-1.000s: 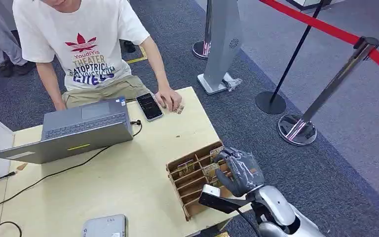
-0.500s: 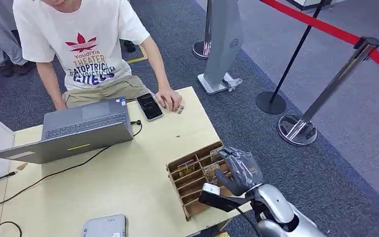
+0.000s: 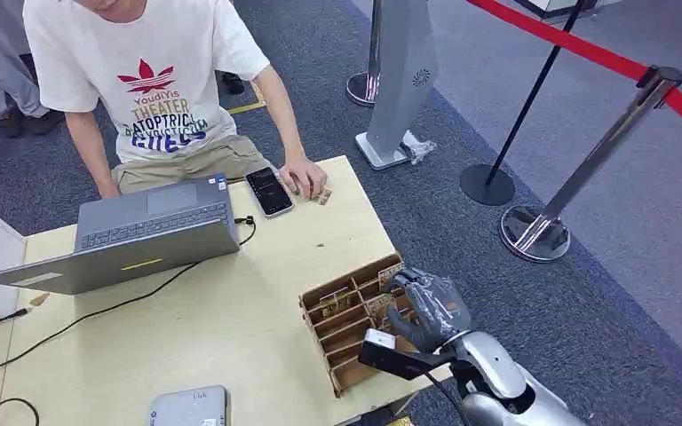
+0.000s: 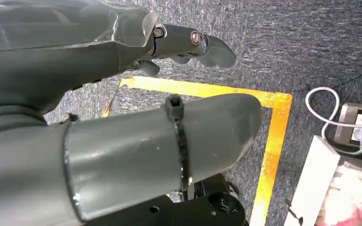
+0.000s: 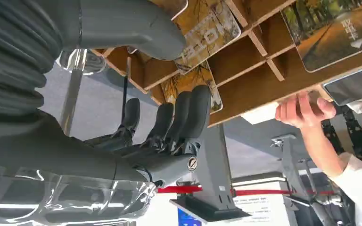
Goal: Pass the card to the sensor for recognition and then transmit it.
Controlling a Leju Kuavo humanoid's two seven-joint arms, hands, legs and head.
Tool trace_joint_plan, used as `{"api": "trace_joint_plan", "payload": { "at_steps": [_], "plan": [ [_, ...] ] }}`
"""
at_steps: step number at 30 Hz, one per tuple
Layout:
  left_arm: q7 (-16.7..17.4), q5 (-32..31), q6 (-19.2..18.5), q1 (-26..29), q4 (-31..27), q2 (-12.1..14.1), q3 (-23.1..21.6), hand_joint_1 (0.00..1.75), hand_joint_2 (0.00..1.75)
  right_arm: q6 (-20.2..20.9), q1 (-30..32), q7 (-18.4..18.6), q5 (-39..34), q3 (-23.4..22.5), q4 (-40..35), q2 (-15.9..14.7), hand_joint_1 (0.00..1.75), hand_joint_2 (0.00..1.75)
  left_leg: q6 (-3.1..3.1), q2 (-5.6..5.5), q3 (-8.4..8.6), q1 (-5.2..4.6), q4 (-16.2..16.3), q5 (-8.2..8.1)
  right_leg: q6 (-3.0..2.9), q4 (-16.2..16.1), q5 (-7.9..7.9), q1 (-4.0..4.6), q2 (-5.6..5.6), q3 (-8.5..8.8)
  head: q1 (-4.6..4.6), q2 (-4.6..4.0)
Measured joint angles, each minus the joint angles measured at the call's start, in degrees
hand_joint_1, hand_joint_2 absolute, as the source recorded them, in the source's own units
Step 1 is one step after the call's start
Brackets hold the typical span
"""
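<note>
Wooden rack (slotted); right hand reaches for card.

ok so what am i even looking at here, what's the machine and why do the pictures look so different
It is a two-legged humanoid robot with silver arms and many-fingered hands. The wide picture is from its head, looking down at a pale wooden table. On it stand a grey open laptop, a black phone and a slotted brown wooden card rack; a person in a white T-shirt sits behind. The right hand reaches into the rack. The right wrist picture, turned, shows its fingers open near a yellow-toned card, not gripping it. The left wrist picture shows the empty left hand above grey carpet.
</note>
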Motion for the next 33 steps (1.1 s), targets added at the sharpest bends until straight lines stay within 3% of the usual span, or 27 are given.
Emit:
{"api": "trace_joint_plan", "payload": {
  "at_steps": [19,33],
  "plan": [
    [-0.1,0.6,0.2,0.0,0.3,0.2,0.1,0.00,0.00,-0.3,0.0,0.2,0.0,0.4,0.4,-0.2,1.05,1.75,0.00,0.00,0.01,0.00,0.0,0.00,0.00,0.0,0.00,0.00,0.00,0.00,0.00,0.00],
    [-0.2,0.8,1.0,0.0,0.3,0.0,0.1,0.00,0.00,-0.6,1.9,2.3,1.2,0.4,-1.5,-1.5,0.96,1.75,0.00,0.00,0.00,0.00,0.0,0.00,0.00,0.0,0.00,0.00,0.00,-0.01,0.00,0.00]
  ]
}}
